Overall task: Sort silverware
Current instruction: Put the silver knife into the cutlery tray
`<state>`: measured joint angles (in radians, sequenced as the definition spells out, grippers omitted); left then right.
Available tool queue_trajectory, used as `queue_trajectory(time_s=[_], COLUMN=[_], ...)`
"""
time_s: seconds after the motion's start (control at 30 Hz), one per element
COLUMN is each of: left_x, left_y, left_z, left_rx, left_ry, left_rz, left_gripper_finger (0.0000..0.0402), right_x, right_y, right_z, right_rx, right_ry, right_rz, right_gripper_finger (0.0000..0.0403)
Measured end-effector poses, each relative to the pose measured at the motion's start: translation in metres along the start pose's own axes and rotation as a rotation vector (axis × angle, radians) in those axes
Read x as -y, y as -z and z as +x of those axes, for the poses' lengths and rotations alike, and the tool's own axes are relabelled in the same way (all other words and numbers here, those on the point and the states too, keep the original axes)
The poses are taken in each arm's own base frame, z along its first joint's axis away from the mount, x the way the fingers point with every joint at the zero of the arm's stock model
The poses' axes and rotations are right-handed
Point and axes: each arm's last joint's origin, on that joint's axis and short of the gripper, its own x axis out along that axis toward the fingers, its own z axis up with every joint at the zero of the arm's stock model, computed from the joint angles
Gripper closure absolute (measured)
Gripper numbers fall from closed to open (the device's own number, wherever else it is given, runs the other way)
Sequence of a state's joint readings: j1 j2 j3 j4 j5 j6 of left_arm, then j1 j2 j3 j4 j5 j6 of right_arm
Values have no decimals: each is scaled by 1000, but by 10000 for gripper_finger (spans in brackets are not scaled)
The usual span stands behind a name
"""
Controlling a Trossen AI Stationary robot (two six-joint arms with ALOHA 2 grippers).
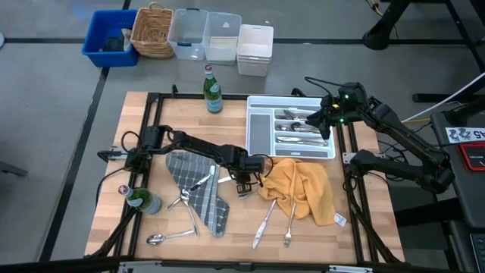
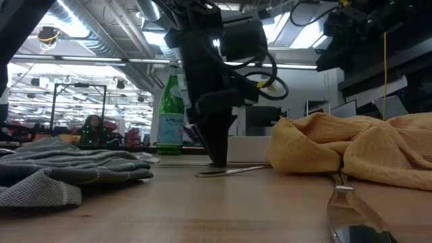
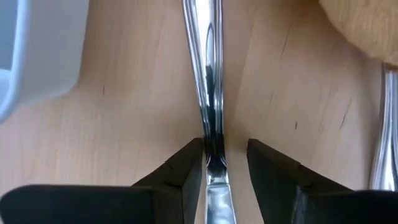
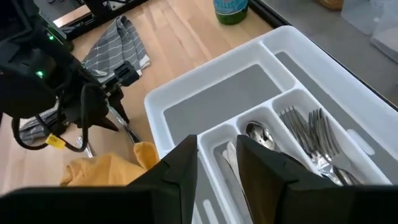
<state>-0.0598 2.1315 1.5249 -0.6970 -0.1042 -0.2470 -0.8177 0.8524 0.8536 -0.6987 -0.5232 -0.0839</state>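
Straddling a knife [image 3: 210, 93] lying on the table, the left claw [image 3: 225, 171] is standing open, seemingly needing squarer centring before closing.

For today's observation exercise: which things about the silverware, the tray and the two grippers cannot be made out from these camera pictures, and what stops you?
- Piece between the left gripper fingers: left wrist view's edges cut off both ends, so its full length is unknown.
- Silverware under the yellow cloth: high view, handle ends are hidden.
- Tray contents: right wrist view, the right gripper covers the near compartments.
- Utensil in the foreground: low view, blurred, cropped.
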Motion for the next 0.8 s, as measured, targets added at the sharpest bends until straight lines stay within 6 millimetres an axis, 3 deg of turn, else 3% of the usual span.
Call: queue_trajectory(time_s=[0.27, 0.8], left_x=[-7, -11], left_y=[8, 8], left_z=[6, 2], left_rx=[-36, -61], left_ry=[44, 40], left_rz=[-77, -55], left_gripper_finger=[285, 285], right_x=[-1, -1], right_y=[0, 0], right_z=[0, 0], right_rx=[4, 7], right_ry=[-31, -33], right_rz=[-48, -83], right_gripper_finger=[288, 288])
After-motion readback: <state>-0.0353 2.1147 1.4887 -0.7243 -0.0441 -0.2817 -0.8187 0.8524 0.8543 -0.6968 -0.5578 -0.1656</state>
